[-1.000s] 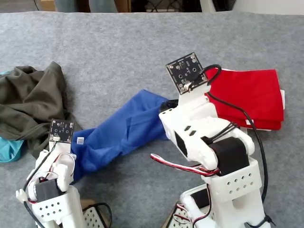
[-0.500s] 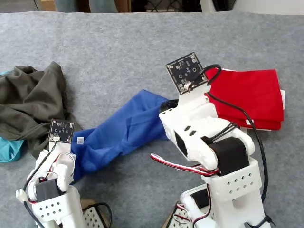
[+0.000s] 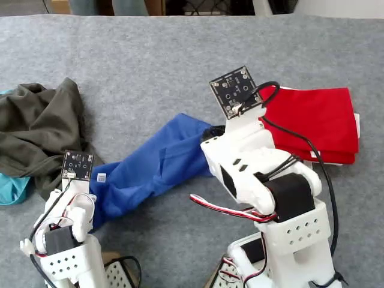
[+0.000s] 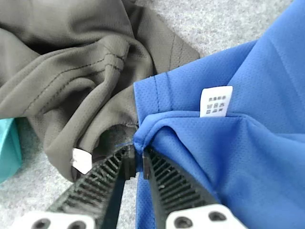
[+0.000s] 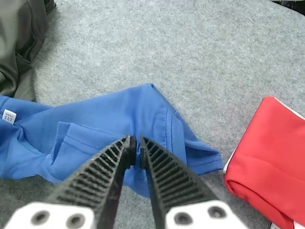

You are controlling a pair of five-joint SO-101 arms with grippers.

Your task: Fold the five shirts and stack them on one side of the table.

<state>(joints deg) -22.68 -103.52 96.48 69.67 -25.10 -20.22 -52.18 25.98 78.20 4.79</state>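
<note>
Grey felt covers the tabletop [image 3: 138, 60]. From above, the blue shirt [image 3: 153, 168] lies stretched slantwise between the two arms, one end by the left arm [image 3: 63, 231] and the other hidden beneath the right arm [image 3: 258, 174]. A crumpled olive shirt [image 3: 39, 129] sits just beside its left end, with a teal shirt [image 3: 12, 191] poking out from under that heap. A folded red shirt [image 3: 315, 123] rests on the right side, partly covered by the right arm's wrist and cable.

In the left wrist view, the left claw [image 4: 136, 160] is pinched tight on a raised fold of the blue shirt — the olive shirt touches the fold there, and a white label [image 4: 215, 101] is sewn in near it.

In the right wrist view, the right claw [image 5: 135, 145] has its jaws closed above the blue cloth, with the red shirt lying near, off to one side.
</note>
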